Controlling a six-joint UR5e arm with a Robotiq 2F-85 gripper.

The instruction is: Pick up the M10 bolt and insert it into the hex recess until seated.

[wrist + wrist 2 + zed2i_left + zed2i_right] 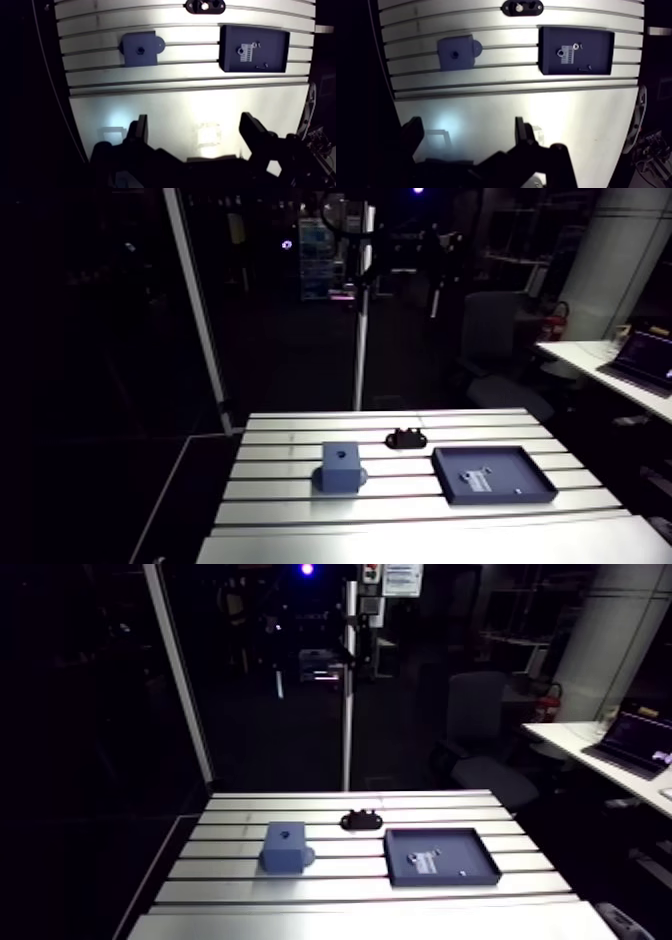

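The claw [195, 125] hung wide open and empty, well short of the tray [276, 47] at one o'clock and recessed block [141, 48] at eleven, likely surveying both.

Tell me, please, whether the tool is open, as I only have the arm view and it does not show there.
Observer: In the wrist view the tool is open, its fingers wide apart with nothing between them.
Operator: Thank you. Where is it relative to the parts?
Observer: Over the smooth part of the table, with the blue block and the dark tray both ahead of it, beyond the slots.
Operator: Can you make out the bolt in the tray?
Observer: Not surely; from above a small bright ring lies beside a pale ribbed piece there.
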